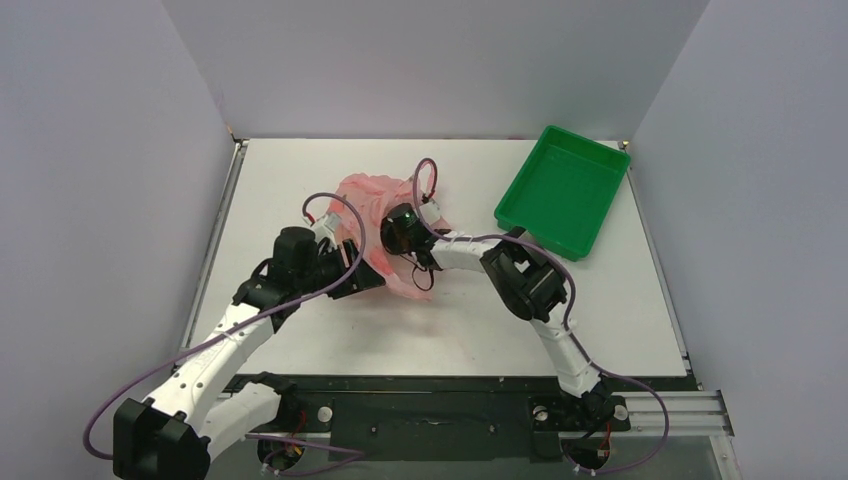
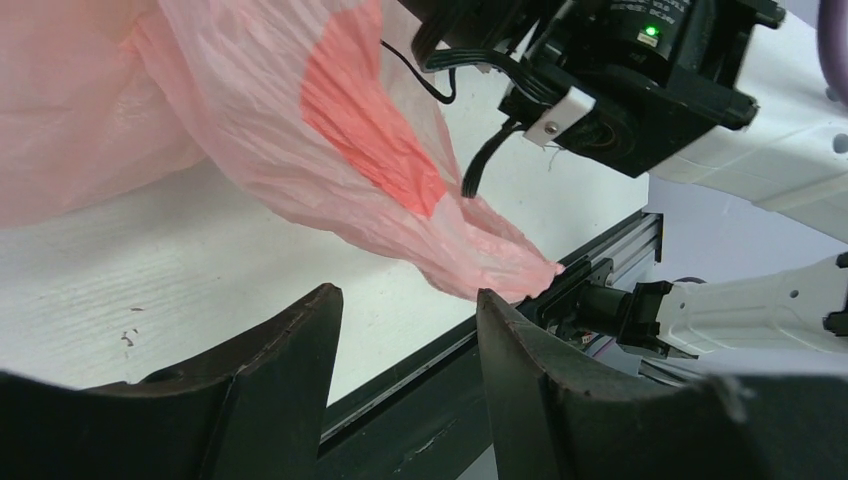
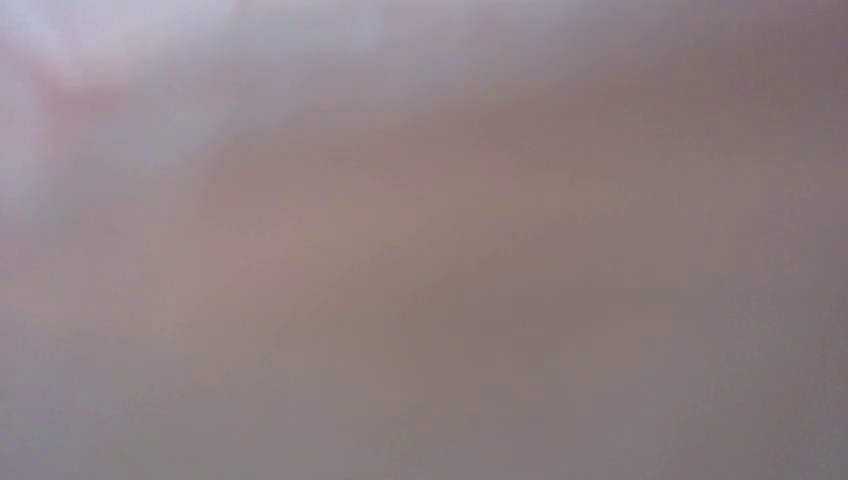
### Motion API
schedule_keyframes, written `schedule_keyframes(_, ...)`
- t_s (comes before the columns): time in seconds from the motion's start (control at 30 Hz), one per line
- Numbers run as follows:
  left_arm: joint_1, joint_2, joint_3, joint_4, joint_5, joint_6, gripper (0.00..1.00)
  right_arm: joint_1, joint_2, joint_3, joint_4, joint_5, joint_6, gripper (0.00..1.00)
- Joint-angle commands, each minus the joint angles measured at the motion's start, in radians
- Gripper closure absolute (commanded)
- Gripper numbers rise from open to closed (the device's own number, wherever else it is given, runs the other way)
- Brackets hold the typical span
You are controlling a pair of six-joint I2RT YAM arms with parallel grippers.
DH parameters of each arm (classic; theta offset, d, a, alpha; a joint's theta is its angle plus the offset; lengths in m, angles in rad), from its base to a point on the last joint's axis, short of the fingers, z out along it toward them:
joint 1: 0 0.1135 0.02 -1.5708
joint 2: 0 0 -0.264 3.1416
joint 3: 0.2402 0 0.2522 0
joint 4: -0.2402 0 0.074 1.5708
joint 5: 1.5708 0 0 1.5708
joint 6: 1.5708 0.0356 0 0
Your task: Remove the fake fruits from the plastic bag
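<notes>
No text, brand or number can be read in any view. In the left wrist view, a strip of small white lettering sits on the black motor housing (image 2: pixel 690 60), just above its green light (image 2: pixel 651 31), but it is cut by the frame edge and too small to make out. The right wrist view is only a pinkish blur.
</notes>
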Motion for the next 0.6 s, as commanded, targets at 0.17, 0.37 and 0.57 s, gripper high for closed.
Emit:
schedule_keyframes(0.17,-0.044,-0.028,-0.02,0.097,-0.078,-0.055,0.48,0.014,-0.276,-0.222,0.12,0.043,-0.081,1.0)
schedule_keyframes(0.37,-0.044,0.013,-0.002,0.131,-0.062,-0.048,0.46,0.029,-0.338,-0.241,0.091,0.053,-0.089,1.0)
schedule_keyframes(0.57,-0.046,0.066,0.019,0.178,-0.062,-0.051,0.44,0.055,-0.374,-0.245,0.056,0.089,-0.095,1.0)
